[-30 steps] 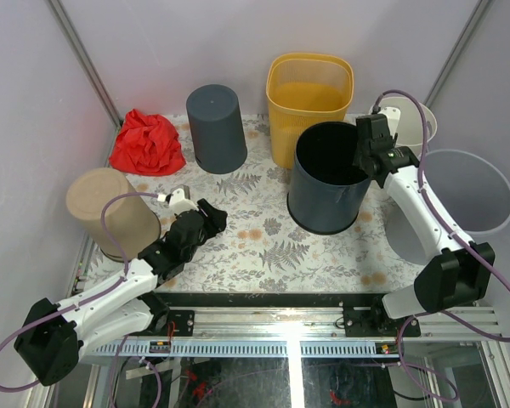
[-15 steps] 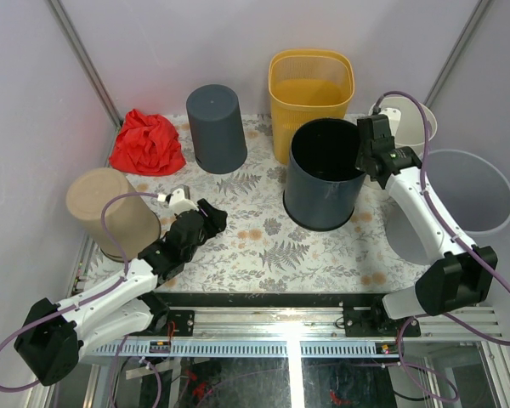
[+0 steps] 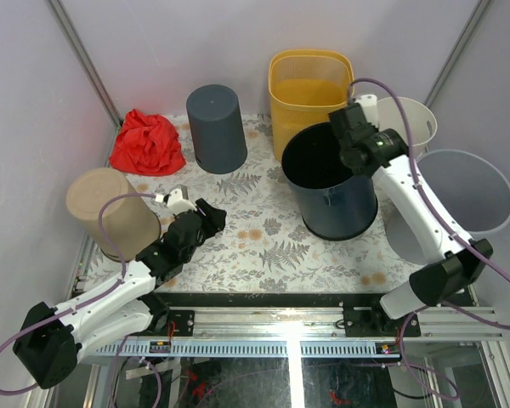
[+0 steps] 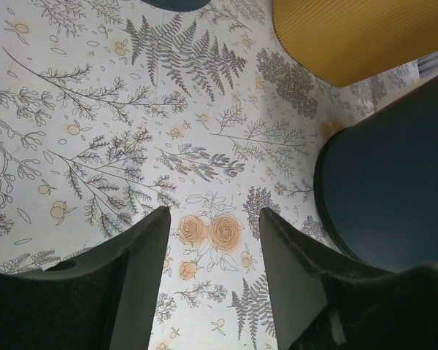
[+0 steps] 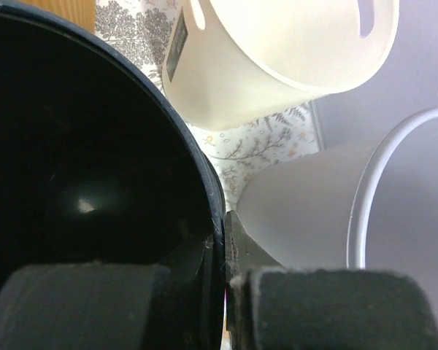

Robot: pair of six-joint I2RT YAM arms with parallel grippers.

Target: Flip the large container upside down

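Note:
The large dark blue container stands right of centre on the table, tilted with its mouth leaning left and back. My right gripper is shut on its far right rim; in the right wrist view the rim sits pinched between the two fingers. My left gripper is open and empty, low over the floral cloth at the left; its wrist view shows the container's side to the right.
A yellow mesh bin, a grey upside-down bin, a red cloth and a tan bin stand around. A cream bin and a white bin are at the right, close to the container.
My right gripper has lifted and pulled the rim up and to the left, tipping the container so its base swings right. The left arm has barely moved.

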